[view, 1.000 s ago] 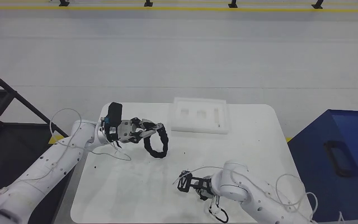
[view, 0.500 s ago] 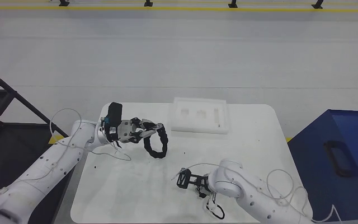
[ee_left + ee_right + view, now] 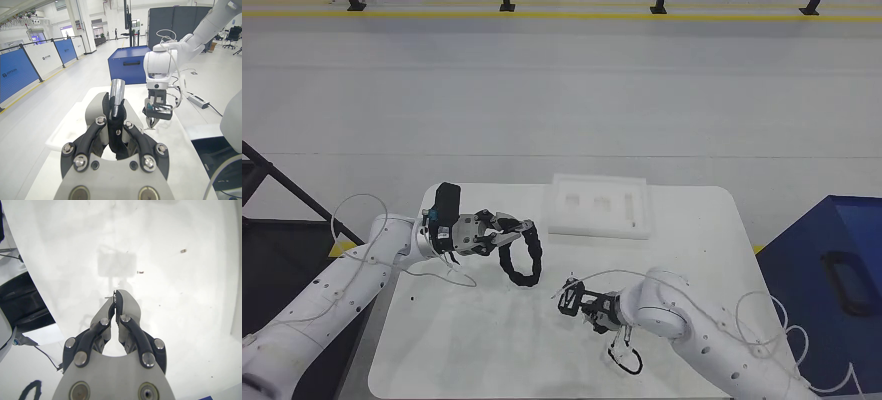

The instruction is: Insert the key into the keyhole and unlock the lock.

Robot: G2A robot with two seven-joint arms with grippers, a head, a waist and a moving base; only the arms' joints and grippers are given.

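Black-sheathed cable lock point(image 3: 117, 91) with a chrome cylinder hung pinched in the left tool point(image 3: 114, 106) above the white desk point(image 3: 462, 340). Nearby, the right tool point(image 3: 115, 297) had its tips pressed together on a small silver key point(image 3: 149, 129).

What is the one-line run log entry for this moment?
left gripper: shut on lock, held above table | right gripper: shut on key, apart from lock | key not yet inserted
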